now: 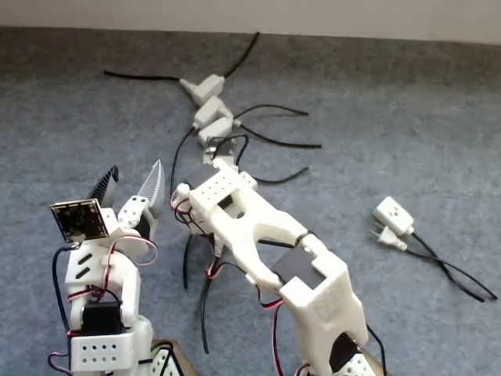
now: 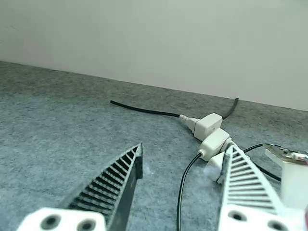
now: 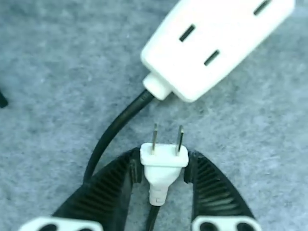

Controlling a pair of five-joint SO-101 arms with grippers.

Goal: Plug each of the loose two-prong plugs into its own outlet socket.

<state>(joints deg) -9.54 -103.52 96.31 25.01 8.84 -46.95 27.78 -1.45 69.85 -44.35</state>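
My right gripper point(image 3: 163, 163) is shut on a white two-prong plug point(image 3: 162, 168). Its prongs point at a white outlet block point(image 3: 216, 43) a short gap ahead, beside the end where the block's black cord point(image 3: 115, 130) leaves. Three slots show on the block's face. From above, the right arm point(image 1: 235, 207) stretches to the near end of a chain of white outlet blocks point(image 1: 213, 113). My left gripper point(image 2: 184, 148) stands open with nothing in it, lifted off the carpet at the front left point(image 1: 136, 166), with the chain point(image 2: 211, 134) farther off.
A separate white outlet block point(image 1: 393, 214) and a loose white plug point(image 1: 389, 237) with a black cord lie on the grey carpet point(image 1: 376, 117) at the right. Black cords point(image 1: 274, 141) spread around the chain. A pale wall bounds the far side.
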